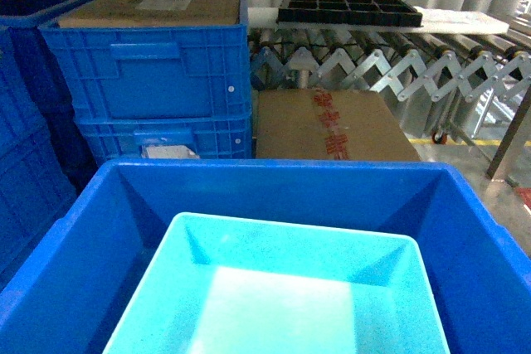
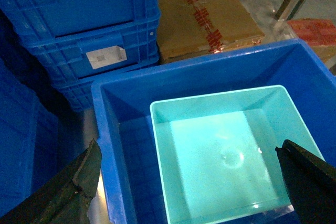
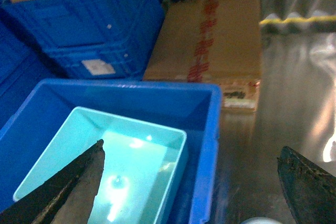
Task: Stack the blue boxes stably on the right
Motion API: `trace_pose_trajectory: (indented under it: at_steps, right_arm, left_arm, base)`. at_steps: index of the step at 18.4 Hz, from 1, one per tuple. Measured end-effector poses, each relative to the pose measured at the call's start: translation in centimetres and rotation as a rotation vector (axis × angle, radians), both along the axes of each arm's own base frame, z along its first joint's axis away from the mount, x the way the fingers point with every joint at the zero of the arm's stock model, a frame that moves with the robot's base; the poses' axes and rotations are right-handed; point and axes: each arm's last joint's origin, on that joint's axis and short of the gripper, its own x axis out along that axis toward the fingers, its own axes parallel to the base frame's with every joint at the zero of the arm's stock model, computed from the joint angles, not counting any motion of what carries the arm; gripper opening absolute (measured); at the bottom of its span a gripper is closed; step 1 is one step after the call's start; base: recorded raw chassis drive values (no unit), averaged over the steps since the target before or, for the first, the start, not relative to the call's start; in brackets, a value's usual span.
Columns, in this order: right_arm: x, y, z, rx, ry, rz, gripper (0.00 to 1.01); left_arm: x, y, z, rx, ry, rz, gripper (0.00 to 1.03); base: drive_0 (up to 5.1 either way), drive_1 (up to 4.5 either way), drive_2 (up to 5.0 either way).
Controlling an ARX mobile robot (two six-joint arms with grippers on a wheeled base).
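Turquoise tub (image 1: pixel 282 296) inside blue crate (image 1: pixel 91 230), near edges cropped

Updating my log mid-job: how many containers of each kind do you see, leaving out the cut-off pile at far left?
Turquoise tub: 1
Blue crate holding it: 1
Blue crates stacked behind: 2
Cardboard box: 1
Black tray: 1
Total: 6

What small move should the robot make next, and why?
Probably lift both arms straight up and away: the light turquoise plastic tub already sits inside the larger royal-blue plastic crate, and the left end effector and right end effector hang open.
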Motion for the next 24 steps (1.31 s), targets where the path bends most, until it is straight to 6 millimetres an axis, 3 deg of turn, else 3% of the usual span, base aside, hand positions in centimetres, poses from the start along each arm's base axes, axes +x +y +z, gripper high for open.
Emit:
trace_pose_trajectory:
  at_steps: [5,15,16,18,23,24]
  right_arm:
    - [-0.7,-0.9,1.4,-0.042,-0.030,-0.052,0.98]
    - [-0.5,-0.8,1.0,-0.052,-0.013,-0.038,0.98]
    - [-0.3,-0.5,0.8,-0.146,-0.182,-0.128,0.90]
    - [-2.2,1.2,-1.9,-0.202,-0.394,-0.256,0.64]
    - [-4.6,3.3,-6.0,-0.200,-0.419,-0.285,0.01]
    - [-5.0,3.6,-6.4,-0.196,-0.425,-0.281,0.02]
  left_arm:
    - [-1.0,-0.1,1.0,-0.021,-0.028,0.014,0.98]
    - [-0.7,-0.2,1.1,-0.032,-0.018,0.027,0.98]
    - [-0.6,-0.3,1.1,-0.030,-0.206,0.091,0.92]
    - [-2.3,1.2,-1.9,-0.035,-0.468,0.281,0.66]
    - [-4.3,3.0,-7.3,-0.042,-0.500,0.302,0.01]
    - [-4.6,3.3,-8.0,-0.041,-0.500,0.301,0.01]
  base:
    - [0.0,0.00,0.0]
    - [0.0,0.00,0.0]
    - [0.0,0.00,0.0]
    - [0.0,0.00,0.0]
    - [0.0,0.00,0.0]
    - [0.0,0.00,0.0]
